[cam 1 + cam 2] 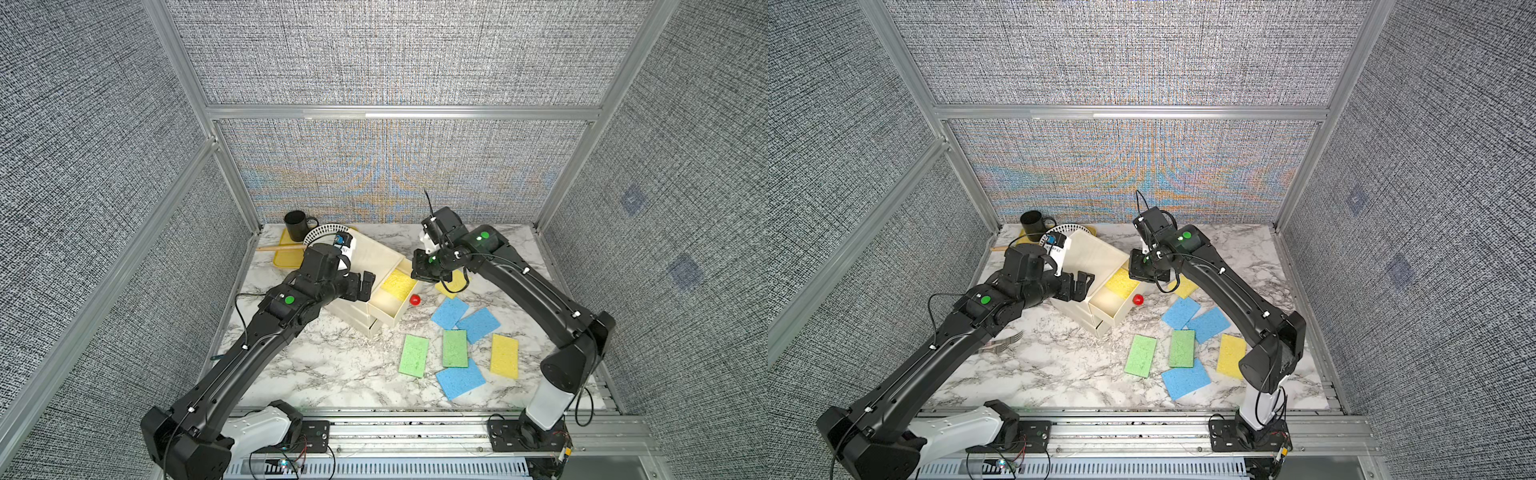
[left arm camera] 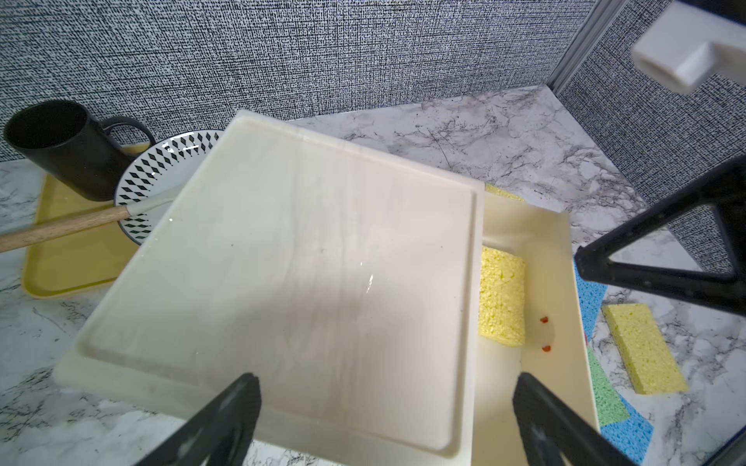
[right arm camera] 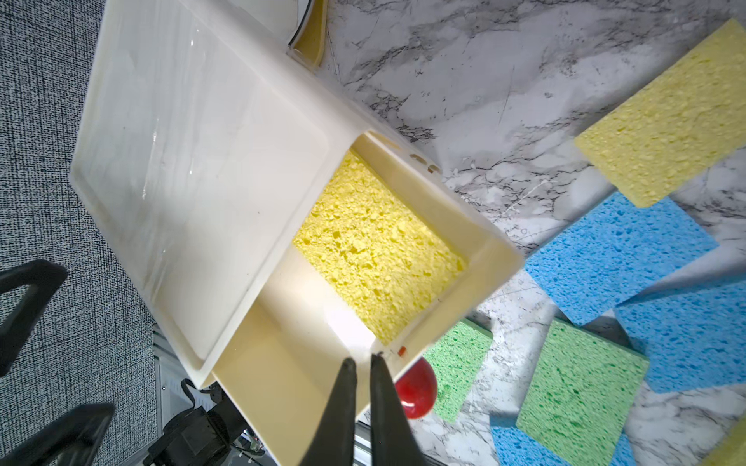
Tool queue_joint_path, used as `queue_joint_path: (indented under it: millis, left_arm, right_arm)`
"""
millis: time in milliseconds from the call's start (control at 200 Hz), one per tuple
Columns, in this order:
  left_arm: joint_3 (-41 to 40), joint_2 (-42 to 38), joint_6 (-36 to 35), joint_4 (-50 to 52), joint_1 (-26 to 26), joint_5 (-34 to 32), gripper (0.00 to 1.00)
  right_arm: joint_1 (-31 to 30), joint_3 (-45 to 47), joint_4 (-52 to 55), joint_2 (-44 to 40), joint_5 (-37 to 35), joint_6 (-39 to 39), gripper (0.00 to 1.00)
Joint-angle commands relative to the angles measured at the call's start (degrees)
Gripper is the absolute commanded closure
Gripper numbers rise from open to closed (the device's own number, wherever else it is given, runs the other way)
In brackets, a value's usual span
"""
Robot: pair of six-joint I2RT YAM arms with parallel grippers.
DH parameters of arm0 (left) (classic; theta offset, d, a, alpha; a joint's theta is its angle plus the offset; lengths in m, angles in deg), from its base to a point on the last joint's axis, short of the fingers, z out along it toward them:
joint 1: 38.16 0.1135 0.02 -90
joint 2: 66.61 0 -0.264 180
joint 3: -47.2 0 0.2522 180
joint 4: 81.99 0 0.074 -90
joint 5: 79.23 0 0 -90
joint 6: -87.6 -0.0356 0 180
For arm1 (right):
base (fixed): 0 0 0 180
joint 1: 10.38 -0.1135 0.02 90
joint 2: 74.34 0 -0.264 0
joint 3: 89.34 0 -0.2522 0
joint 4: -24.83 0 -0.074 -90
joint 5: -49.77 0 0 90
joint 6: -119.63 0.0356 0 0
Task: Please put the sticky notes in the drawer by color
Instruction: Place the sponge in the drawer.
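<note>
Closest to the lens in the right wrist view, our right gripper hangs over the front corner of the open top drawer. Its fingers are drawn almost together and there is nothing between them. One yellow sticky note lies flat on that drawer's floor, partly tucked under the top of the cabinet, so we take this drawer to be the yellow one. Its red knob faces the loose notes, which keeps our reach short.

Our left gripper is spread wide above the cabinet's near edge and grips nothing. We judge it stands there to steady the light cabinet or to work a drawer.

Seven notes lie on the marble table. A second yellow note sits just beside the open drawer, partly hidden by the right arm, and a third yellow note lies farther out. There are two blue notes touching each other and two green notes. One of the green ones overlaps a corner of a third blue note. The mug, plate and tray at the back play no part.
</note>
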Motion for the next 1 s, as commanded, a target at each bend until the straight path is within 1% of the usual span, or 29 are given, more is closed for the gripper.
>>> queue_joint_path:
  millis: [0,80,125,170,230,310,390,536,686,806,996]
  left_arm:
    - [-0.24,0.21,-0.42,-0.99,0.03,0.03,0.00]
    - [-0.29,0.57,-0.18,-0.57,0.04,0.05,0.00]
    - [-0.12,0.82,0.04,-0.18,-0.01,-0.28,0.00]
    - [-0.03,1.01,0.21,0.15,0.01,-0.83,0.00]
    - [-0.07,0.97,0.60,0.33,0.04,-1.84,0.00]
    - [-0.11,0.61,0.87,0.24,-0.02,-2.46,0.00]
    - [-0.27,0.17,1.05,-0.05,0.03,-2.22,0.00]
    - [-1.28,-0.36,0.89,-1.88,0.04,1.19,0.00]
    - [-1.55,0.10,1.39,-2.61,0.04,3.47,0.00]
    - [-1.52,0.46,1.31,-2.39,0.00,3.73,0.00]
    - [-1.08,1.11,1.05,-1.82,0.00,4.86,0.01]
  right_arm:
    - [0.22,2.03,-2.99,-4.17,-7.61,0.62,0.81]
    - [1.00,9.49,-7.59,-11.25,-13.62,1.43,0.62]
    - [2.58,14.27,-9.52,-15.42,-15.28,1.80,0.54]
    - [5.75,18.95,-10.08,-19.31,-14.66,2.06,0.47]
    - [11.41,24.77,-9.28,-23.38,-11.54,2.12,0.44]
    - [18.12,32.75,-7.28,-28.17,-10.52,2.22,0.42]
    - [21.97,40.64,-6.20,-32.48,-10.89,3.17,0.42]
    - [24.67,52.94,-4.98,-36.39,-13.94,6.84,0.41]
    - [27.45,66.34,-10.56,-38.31,-10.58,8.15,0.41]
    - [28.96,71.61,-13.76,-38.48,-8.95,7.48,0.41]
    - [28.92,76.13,-20.10,-34.90,-5.06,6.18,0.42]
